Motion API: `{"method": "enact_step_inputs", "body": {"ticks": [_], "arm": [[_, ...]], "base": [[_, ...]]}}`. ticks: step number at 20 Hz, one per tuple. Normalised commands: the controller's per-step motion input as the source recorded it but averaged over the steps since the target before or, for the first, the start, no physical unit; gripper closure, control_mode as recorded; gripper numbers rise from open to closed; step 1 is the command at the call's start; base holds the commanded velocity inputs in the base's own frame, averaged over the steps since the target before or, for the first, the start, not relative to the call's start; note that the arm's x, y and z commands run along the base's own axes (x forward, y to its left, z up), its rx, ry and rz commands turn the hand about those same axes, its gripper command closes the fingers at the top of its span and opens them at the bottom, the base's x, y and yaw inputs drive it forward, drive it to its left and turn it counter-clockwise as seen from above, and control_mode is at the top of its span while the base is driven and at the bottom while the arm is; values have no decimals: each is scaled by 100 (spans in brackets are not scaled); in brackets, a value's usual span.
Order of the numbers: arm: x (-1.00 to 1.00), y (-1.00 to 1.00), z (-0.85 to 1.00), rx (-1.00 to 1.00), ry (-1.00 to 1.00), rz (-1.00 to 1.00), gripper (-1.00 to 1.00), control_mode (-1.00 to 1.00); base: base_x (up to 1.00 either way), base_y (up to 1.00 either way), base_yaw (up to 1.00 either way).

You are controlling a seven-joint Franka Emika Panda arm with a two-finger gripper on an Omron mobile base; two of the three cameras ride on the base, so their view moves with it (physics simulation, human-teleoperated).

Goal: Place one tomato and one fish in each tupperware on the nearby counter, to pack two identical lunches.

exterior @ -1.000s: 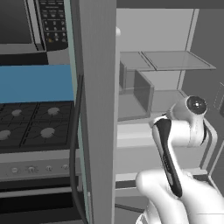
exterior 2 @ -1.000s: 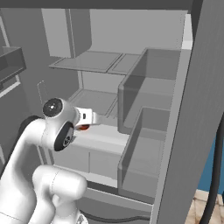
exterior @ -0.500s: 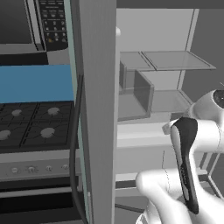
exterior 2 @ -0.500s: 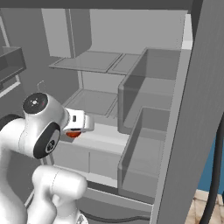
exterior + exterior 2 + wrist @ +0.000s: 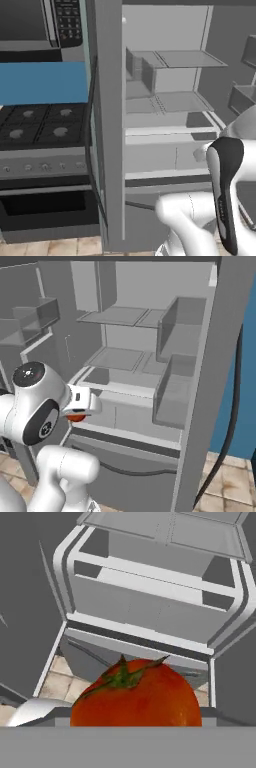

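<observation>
Currently I have the gripper (image 5: pixel 75 415) closed on the tomato (image 5: pixel 136 693), stem toward the open fridge (image 5: pixel 135 371); no tupperware visible ahead.

My two base cameras look forward from behind me, sharing the open fridge (image 5: pixel 165 100) at twelve o'clock. My hand camera sits close above the tomato (image 5: pixel 136 693), facing the fridge's drawers.
</observation>
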Motion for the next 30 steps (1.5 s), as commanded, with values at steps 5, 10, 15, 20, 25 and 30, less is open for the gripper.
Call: {"method": "enact_step_inputs", "body": {"ticks": [5,10,15,20,25,30], "arm": [[0,0,0,0,0,0,100,100],[0,0,0,0,0,0,100,100],[0,0,0,0,0,0,100,100],[0,0,0,0,0,0,100,100],[0,0,0,0,0,0,100,100],[0,0,0,0,0,0,100,100]], "base": [[-100,27,1],[-100,51,0],[-51,93,0],[-1,100,0],[0,100,-2],[0,100,-3]]}}
